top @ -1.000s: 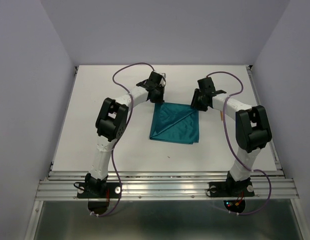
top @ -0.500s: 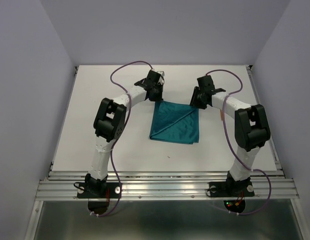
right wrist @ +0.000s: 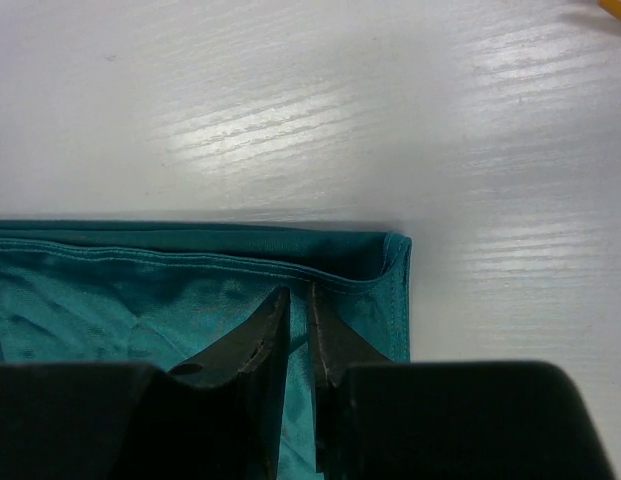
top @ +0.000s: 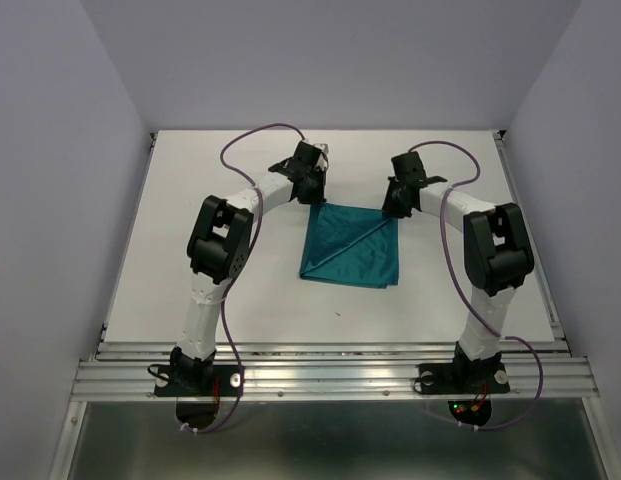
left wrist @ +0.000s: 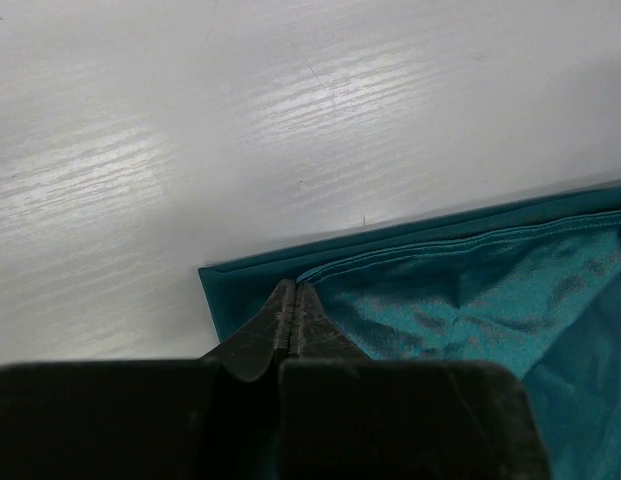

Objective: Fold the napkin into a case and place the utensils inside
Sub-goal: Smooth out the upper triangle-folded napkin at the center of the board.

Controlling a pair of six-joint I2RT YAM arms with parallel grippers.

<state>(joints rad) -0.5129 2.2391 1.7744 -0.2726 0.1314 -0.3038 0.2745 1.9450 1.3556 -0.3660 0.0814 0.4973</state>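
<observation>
The teal napkin (top: 352, 245) lies folded on the white table with a diagonal crease across it. My left gripper (top: 317, 197) sits at its far left corner. In the left wrist view the jaws (left wrist: 293, 288) are pressed together right where the upper layer's hem begins on the napkin (left wrist: 470, 300). My right gripper (top: 393, 207) is at the far right corner. Its jaws (right wrist: 298, 292) stand a thin slit apart, with the top layer's hem of the napkin (right wrist: 140, 290) just past their tips. An orange tip of one of the utensils (right wrist: 615, 8) shows at the top right edge.
The white table (top: 190, 260) is bounded by lavender walls on three sides and a metal rail (top: 330, 375) at the near edge. Purple cables loop over both arms.
My right gripper's jaws have closed from wide apart to a thin slit over the napkin's far right corner, and that wrist edged slightly left. The left arm has stayed put.
</observation>
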